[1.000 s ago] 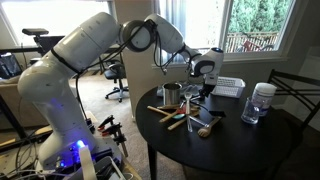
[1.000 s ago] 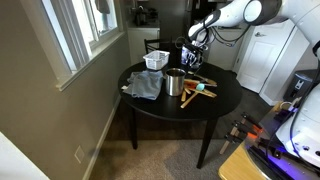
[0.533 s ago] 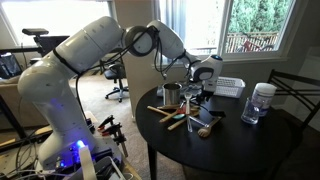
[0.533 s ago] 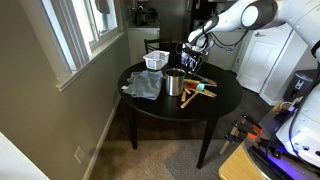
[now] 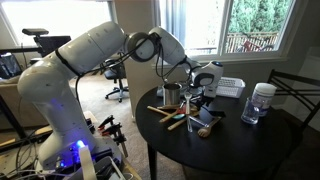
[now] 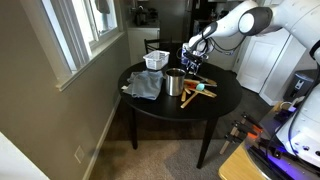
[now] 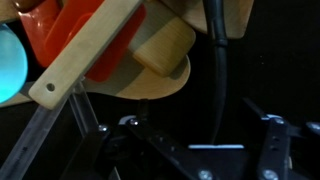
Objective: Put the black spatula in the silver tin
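The silver tin [image 5: 172, 95] [image 6: 175, 83] stands upright on the round black table [image 5: 250, 140] [image 6: 215, 105]. Beside it, my gripper [image 5: 199, 92] [image 6: 192, 68] [image 7: 200, 128] hangs low over a pile of utensils. In the wrist view the jaws stand wide apart. The black spatula's slim dark handle [image 7: 218, 70] runs between them, touching neither finger. Against the dark table I can pick out the spatula's blade just below my gripper in the first exterior view. Nothing is held.
Light wooden spoons [image 5: 170, 112] [image 6: 200, 90] [image 7: 150, 55] and an orange-headed utensil [image 7: 100, 40] lie crossed by the spatula. A white slatted basket [image 5: 229, 87] [image 6: 155, 61], a clear jar with a white lid [image 5: 260, 103] and a grey cloth [image 6: 145, 85] also sit on the table.
The jaws have spread from partly closed to wide open. The gripper has stayed over the utensil pile while the arm's elbow shifted slightly.
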Robot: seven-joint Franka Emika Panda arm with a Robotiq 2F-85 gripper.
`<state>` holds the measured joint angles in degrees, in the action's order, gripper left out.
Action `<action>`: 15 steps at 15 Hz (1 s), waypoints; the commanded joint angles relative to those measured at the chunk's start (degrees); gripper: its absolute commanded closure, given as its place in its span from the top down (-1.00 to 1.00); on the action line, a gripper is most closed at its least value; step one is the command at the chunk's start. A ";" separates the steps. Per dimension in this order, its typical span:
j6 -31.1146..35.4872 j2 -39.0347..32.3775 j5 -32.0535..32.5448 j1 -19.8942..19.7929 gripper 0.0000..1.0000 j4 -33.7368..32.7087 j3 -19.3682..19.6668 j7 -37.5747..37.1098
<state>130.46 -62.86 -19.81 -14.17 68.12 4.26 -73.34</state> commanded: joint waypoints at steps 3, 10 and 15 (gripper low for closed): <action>-0.90 -1.75 -0.95 -0.81 -0.06 -1.59 0.14 0.80; -0.45 -1.43 -1.17 -1.36 -0.84 -0.85 0.06 1.15; 0.32 0.22 -1.10 -1.39 -0.85 -0.04 0.24 1.33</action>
<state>130.53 -64.46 -19.81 -14.94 66.49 4.64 -73.34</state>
